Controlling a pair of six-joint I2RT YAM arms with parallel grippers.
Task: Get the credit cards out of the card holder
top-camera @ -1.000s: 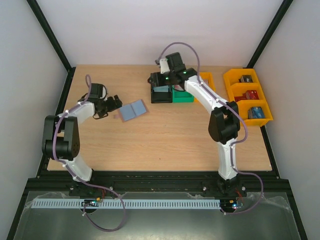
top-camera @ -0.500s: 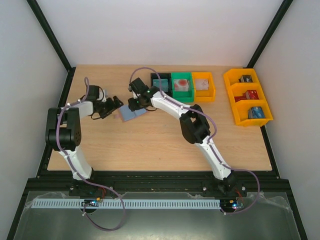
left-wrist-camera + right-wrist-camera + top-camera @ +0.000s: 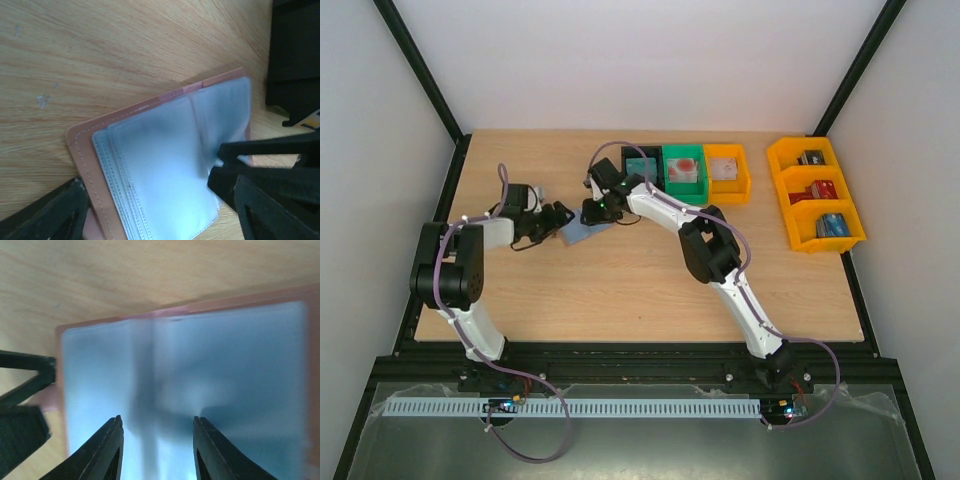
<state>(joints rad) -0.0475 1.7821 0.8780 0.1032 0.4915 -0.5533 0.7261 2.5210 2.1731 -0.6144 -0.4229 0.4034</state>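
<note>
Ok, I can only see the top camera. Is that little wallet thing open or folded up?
Observer: Open. The left wrist view shows the card holder lying flat, clear sleeves facing up.
Operator: What's the right gripper doing?
Observer: Its own camera shows the right gripper over the sleeves, fingers apart, no card between them.
Operator: Any red card inside?
Observer: None shows; the sleeves look pale blue-grey in both wrist views.
</note>
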